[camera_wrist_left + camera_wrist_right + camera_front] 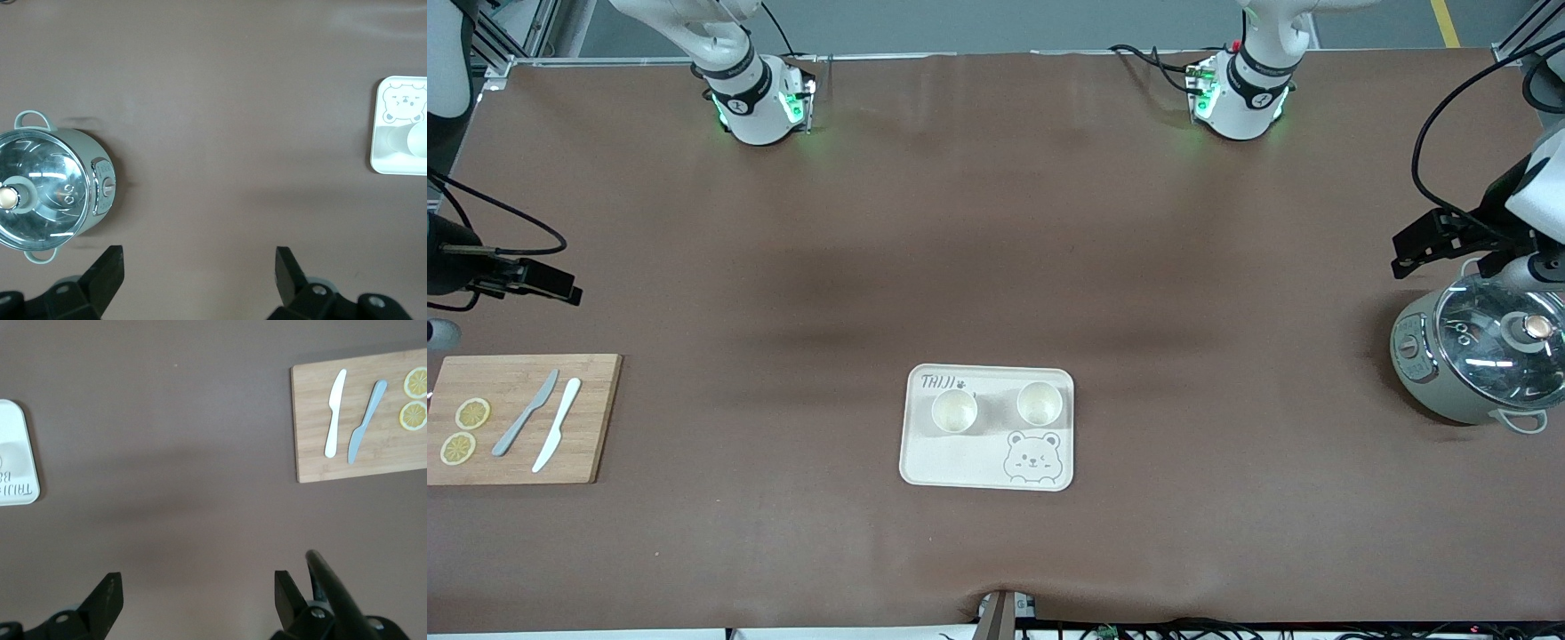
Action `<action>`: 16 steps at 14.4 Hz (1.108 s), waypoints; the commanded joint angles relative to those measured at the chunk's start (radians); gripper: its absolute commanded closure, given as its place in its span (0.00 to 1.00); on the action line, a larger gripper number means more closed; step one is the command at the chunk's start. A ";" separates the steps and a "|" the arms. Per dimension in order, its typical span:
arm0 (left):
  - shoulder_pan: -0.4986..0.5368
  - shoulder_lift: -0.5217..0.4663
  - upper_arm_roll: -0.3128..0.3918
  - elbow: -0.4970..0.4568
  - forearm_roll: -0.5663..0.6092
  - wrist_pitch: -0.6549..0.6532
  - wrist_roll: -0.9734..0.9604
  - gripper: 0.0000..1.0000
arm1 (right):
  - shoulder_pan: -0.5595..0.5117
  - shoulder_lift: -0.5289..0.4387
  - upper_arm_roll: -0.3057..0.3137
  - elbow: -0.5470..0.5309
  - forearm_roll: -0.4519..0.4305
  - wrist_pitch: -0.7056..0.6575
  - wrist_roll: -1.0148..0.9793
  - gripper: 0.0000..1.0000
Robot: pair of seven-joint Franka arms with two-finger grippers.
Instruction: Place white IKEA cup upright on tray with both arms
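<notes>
The cream tray [960, 462] with the bear drawing lies in the middle of the table, near the front camera. Two white cups [954, 412] [1040, 403] stand upright on it, side by side, mouths up. My left gripper [1405, 253] hangs open over the table at the left arm's end, beside the pot; in its wrist view the left gripper [199, 267] holds nothing and a corner of the tray [383, 157] shows. My right gripper [569, 289] hangs open and empty over the table at the right arm's end. Its wrist view shows the right gripper [199, 590] and the tray's edge [13, 453].
A pale green pot with a glass lid [1485, 356] [50, 197] stands at the left arm's end. A wooden cutting board [587, 418] [387, 453] lies at the right arm's end with a grey knife [525, 413], a white knife [557, 425] and two lemon slices [472, 413].
</notes>
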 commanded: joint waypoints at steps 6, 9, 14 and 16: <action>0.005 -0.030 -0.003 0.001 0.002 -0.047 0.016 0.00 | -0.057 0.019 0.015 -0.041 -0.006 0.073 -0.065 0.00; 0.003 -0.030 -0.004 -0.001 0.002 -0.074 0.019 0.00 | -0.054 0.021 0.014 -0.043 -0.006 0.073 -0.065 0.00; 0.005 -0.030 -0.003 0.001 0.002 -0.153 0.102 0.00 | -0.040 0.019 0.018 -0.041 0.008 0.075 -0.042 0.00; 0.003 -0.030 -0.003 0.001 0.002 -0.153 0.105 0.00 | -0.029 0.019 0.020 -0.038 0.011 0.075 0.010 0.00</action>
